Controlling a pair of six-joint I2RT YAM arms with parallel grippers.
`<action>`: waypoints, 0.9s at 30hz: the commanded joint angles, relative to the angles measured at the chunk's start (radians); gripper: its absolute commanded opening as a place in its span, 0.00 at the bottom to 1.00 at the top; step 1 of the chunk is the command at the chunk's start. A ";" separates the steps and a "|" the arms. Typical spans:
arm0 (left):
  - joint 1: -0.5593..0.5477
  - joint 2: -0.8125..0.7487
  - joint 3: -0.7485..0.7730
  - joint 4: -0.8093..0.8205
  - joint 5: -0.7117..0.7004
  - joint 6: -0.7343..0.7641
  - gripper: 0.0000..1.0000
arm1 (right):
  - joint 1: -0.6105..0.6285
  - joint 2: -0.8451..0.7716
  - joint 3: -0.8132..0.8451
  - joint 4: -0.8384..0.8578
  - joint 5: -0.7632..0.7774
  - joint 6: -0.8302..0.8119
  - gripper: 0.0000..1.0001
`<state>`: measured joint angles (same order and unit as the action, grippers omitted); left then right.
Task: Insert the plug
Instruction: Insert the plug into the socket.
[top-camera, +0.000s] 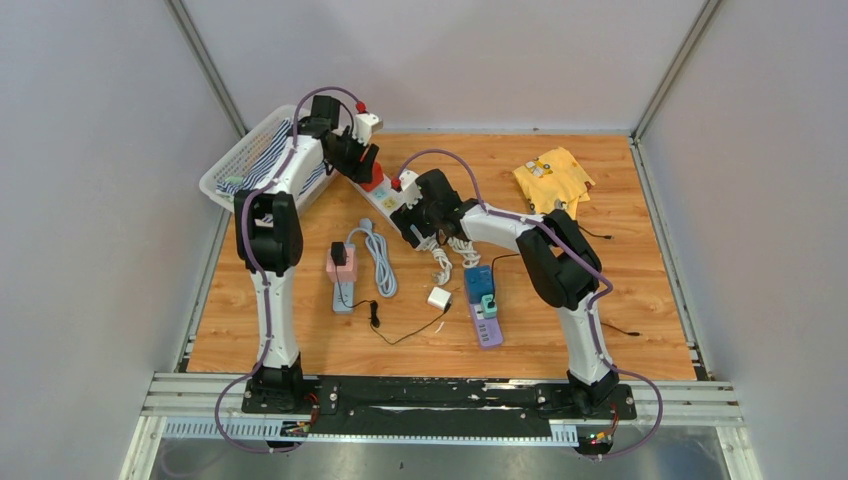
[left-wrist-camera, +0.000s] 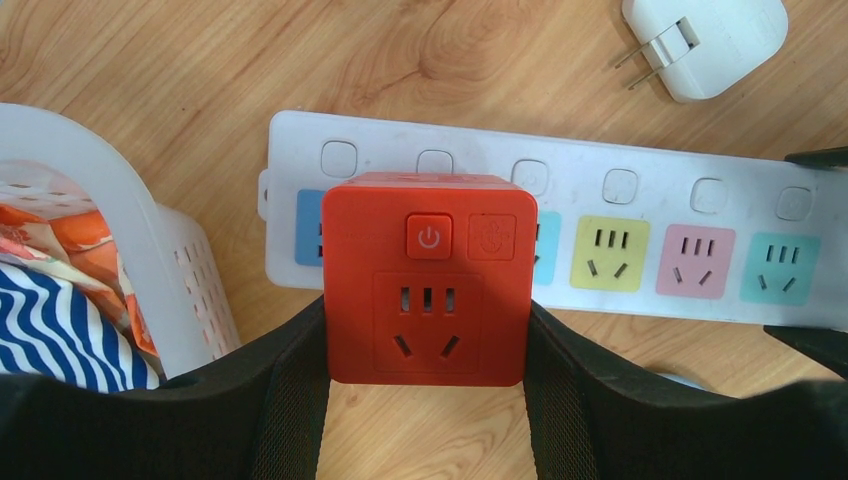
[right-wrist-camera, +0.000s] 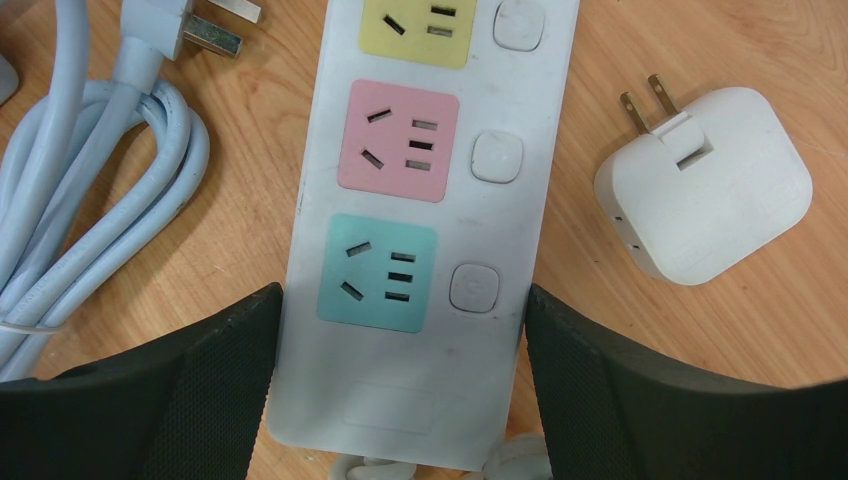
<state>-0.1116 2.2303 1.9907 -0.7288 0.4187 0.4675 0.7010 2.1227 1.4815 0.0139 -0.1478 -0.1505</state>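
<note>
A white power strip (top-camera: 387, 204) with coloured sockets lies at the back of the wooden table. My left gripper (left-wrist-camera: 425, 345) is shut on a red cube plug adapter (left-wrist-camera: 425, 280), with a finger pressed on each side. The cube sits over the strip's (left-wrist-camera: 640, 200) second socket, between the blue and yellow ones, and its prongs are hidden. In the top view the cube (top-camera: 373, 181) is at the strip's far end under the left gripper (top-camera: 364, 166). My right gripper (right-wrist-camera: 403, 380) grips the strip's (right-wrist-camera: 430, 190) near end past the teal socket, and it also shows in the top view (top-camera: 412, 224).
A white basket (top-camera: 232, 165) with striped cloth stands just left of the strip. A white two-pin charger (right-wrist-camera: 705, 185) lies beside the strip. A pale blue cable coil (top-camera: 381, 257), a pale blue-grey strip with a pink cube on it, a second white charger (top-camera: 440, 298), a purple-blue strip (top-camera: 483, 305) and a yellow cloth (top-camera: 553, 178) lie around.
</note>
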 joint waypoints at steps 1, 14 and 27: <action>-0.002 0.070 -0.012 -0.032 -0.064 -0.009 0.00 | 0.020 0.038 -0.037 -0.114 -0.018 0.005 0.49; -0.026 0.106 -0.087 -0.032 -0.216 -0.003 0.00 | 0.021 0.061 -0.019 -0.113 -0.029 0.011 0.49; -0.012 0.130 -0.123 -0.033 -0.208 -0.018 0.00 | 0.018 0.059 -0.018 -0.113 -0.031 0.012 0.49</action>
<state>-0.1322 2.2433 1.9396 -0.6754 0.3439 0.4637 0.7010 2.1239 1.4818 0.0143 -0.1486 -0.1490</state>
